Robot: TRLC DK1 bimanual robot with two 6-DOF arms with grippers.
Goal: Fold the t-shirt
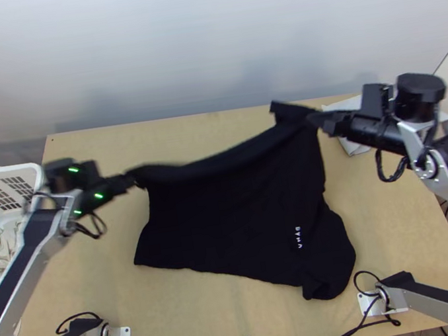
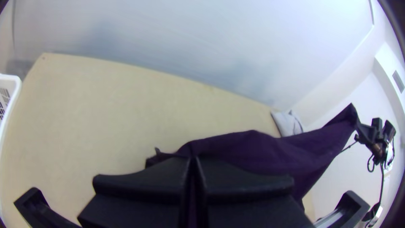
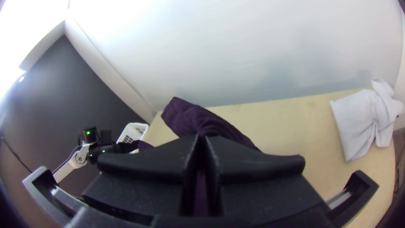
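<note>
Overhead, two grippers, left (image 1: 133, 179) and right (image 1: 318, 119), pinch one black t-shirt (image 1: 230, 214) between them.

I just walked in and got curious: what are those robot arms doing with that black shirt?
The robot's left gripper and right gripper are each pinching the far side of the black t-shirt, holding it stretched between them above the table. The near part, with small white letters, droops toward the table's near edge. It isn't neatly folded yet; folding it is the job.
</note>
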